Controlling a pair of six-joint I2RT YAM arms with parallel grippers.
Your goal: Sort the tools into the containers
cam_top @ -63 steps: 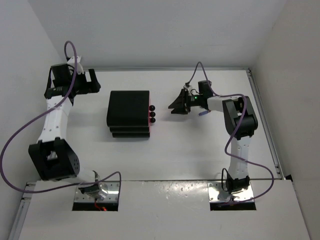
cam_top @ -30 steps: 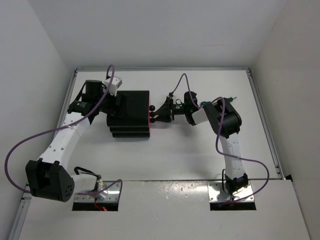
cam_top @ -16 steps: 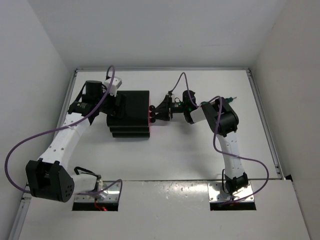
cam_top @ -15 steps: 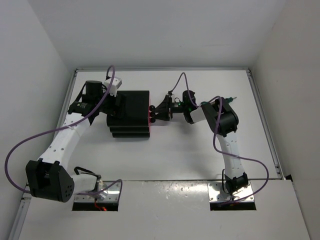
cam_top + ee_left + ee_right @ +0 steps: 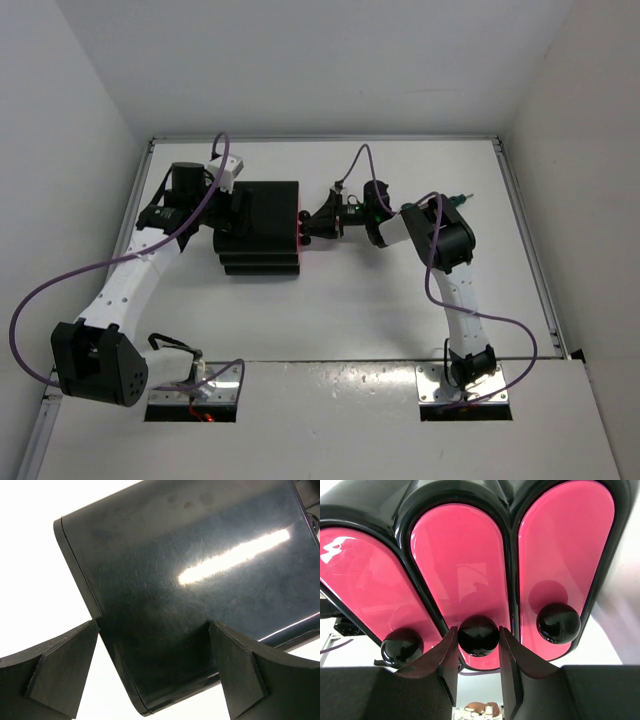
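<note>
The black stepped cabinet (image 5: 258, 228) stands mid-table with three pink drawers, all pushed in, facing right. In the right wrist view the drawers (image 5: 462, 565) fill the frame, each with a round black knob. My right gripper (image 5: 313, 226) (image 5: 477, 630) is shut on the middle knob (image 5: 478, 635), one finger touching each side. My left gripper (image 5: 242, 211) (image 5: 155, 680) is open, its fingers straddling the back left edge of the cabinet top (image 5: 190, 570). A small green-handled tool (image 5: 458, 199) lies beyond the right arm's elbow. The other tools are hidden or out of view.
White walls close the table (image 5: 380, 300) on the left, back and right. The right arm's forearm lies across the table to the right of the cabinet. A raised rail (image 5: 530, 240) runs along the right side.
The left arm has swung from the far left corner onto the cabinet top. The right gripper has moved left to the drawer fronts and closed round the middle knob.
</note>
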